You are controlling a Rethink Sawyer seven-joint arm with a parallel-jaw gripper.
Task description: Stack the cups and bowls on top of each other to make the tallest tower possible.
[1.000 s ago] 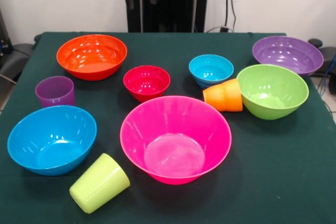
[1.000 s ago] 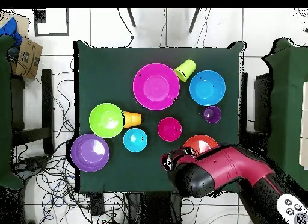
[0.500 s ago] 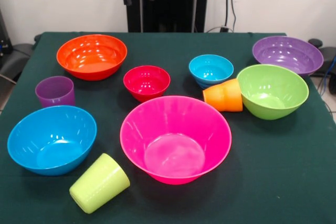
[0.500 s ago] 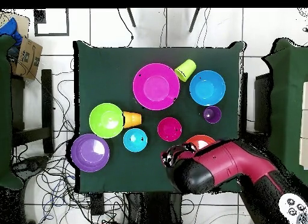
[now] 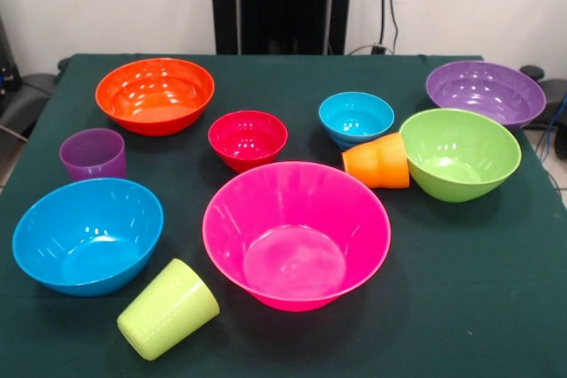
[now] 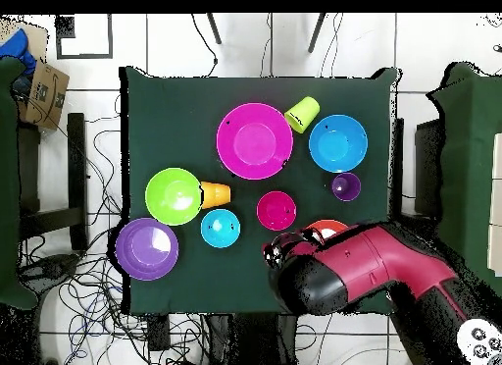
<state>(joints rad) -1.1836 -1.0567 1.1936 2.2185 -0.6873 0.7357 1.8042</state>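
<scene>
Nothing is stacked yet; all bowls and cups lie apart on the counter (image 5: pixel 496 289). The pink bowl (image 5: pixel 297 235) sits near centre, the red bowl (image 5: pixel 248 138) just beyond it. The gripper (image 6: pixel 279 255) hovers above the counter's edge beside the orange bowl (image 5: pixel 155 95); its fingers are open. A first pick is judged next, requiring descent onto a rim.

Front cam: low, close, angled across the pink bowl (image 5: pixel 297 235). Overhead: high, straight down, same bowl (image 6: pixel 254 140) above centre. Both share the green-clothed table (image 5: pixel 461 281).
</scene>
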